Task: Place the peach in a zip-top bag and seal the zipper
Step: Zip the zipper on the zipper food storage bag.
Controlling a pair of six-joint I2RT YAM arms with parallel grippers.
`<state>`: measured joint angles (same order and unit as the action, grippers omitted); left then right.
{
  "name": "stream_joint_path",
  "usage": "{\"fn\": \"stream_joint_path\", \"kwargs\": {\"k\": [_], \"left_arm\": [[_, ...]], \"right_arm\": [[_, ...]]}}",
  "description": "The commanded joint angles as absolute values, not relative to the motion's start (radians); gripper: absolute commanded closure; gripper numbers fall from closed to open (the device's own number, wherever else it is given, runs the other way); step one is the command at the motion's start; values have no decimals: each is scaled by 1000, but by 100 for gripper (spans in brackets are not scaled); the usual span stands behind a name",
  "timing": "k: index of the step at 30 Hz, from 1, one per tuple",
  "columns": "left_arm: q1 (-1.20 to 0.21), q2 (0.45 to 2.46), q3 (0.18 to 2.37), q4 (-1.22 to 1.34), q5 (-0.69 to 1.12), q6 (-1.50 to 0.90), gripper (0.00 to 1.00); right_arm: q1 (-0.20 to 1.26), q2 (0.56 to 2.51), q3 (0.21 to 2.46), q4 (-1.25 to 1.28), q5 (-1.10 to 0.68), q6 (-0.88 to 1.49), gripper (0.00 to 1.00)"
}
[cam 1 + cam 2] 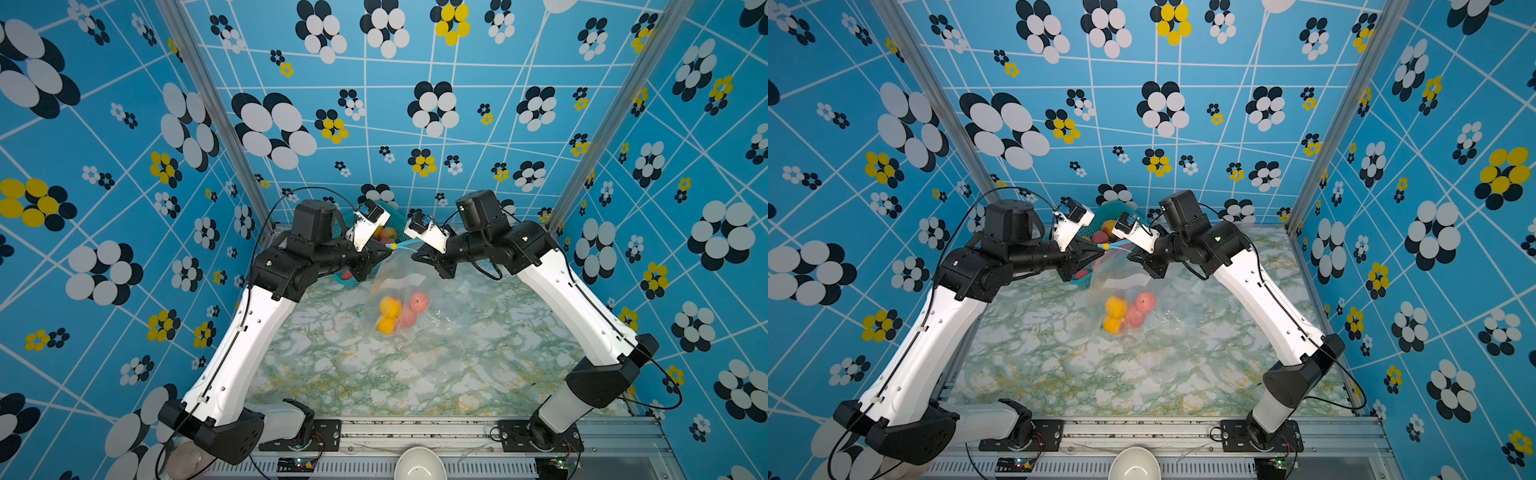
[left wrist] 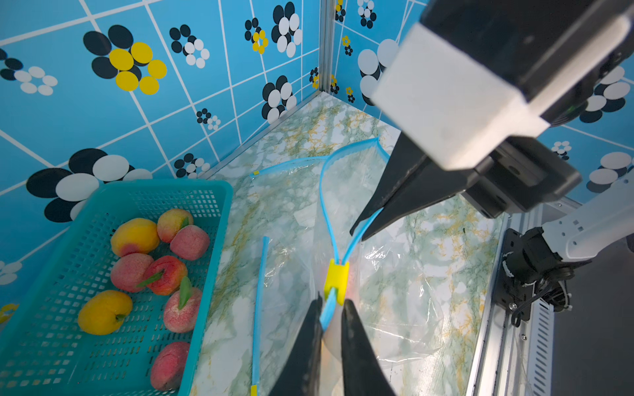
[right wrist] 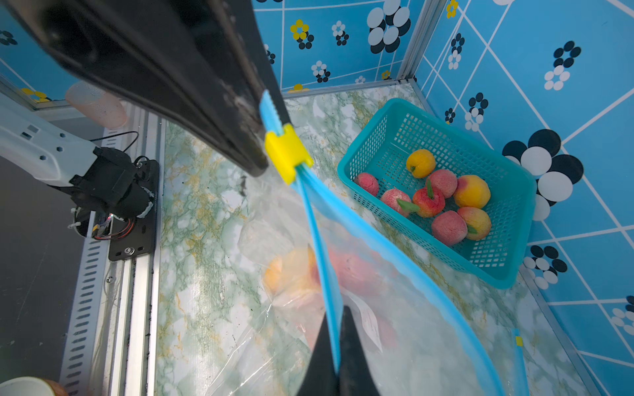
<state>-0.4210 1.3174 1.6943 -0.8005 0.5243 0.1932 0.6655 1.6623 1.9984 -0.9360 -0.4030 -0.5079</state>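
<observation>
I find the left gripper (image 2: 331, 308) clenched on the end of the zipper (image 3: 320, 267), just behind the yellow slider (image 2: 337, 281). The right gripper (image 3: 335, 319) is pinched on the same blue strip further right. Between them the bag (image 1: 399, 286) hangs with its top raised off the table (image 1: 332, 374). Beyond the slider the two tracks stand apart, so the mouth is unsealed. The peaches (image 1: 419, 301) lie inside at the bag's bottom, near of both grippers. The basket (image 2: 171, 185), far left, holds more fruit.
</observation>
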Motion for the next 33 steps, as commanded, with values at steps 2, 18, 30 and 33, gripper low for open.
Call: {"fn": "stream_joint_path", "kwargs": {"k": [2, 18, 30, 33], "left_arm": [[-410, 1312, 1674, -782, 537, 189, 92], [-406, 1318, 1707, -856, 594, 292, 100], [-408, 1291, 1716, -905, 682, 364, 100], [-408, 1283, 1710, -900, 690, 368, 100]], "right_arm": [[672, 1660, 2022, -939, -413, -484, 100], [659, 1538, 1979, -858, -444, -534, 71], [677, 1632, 2103, -866, -654, -563, 67], [683, 1665, 2138, -896, -683, -575, 69]]}}
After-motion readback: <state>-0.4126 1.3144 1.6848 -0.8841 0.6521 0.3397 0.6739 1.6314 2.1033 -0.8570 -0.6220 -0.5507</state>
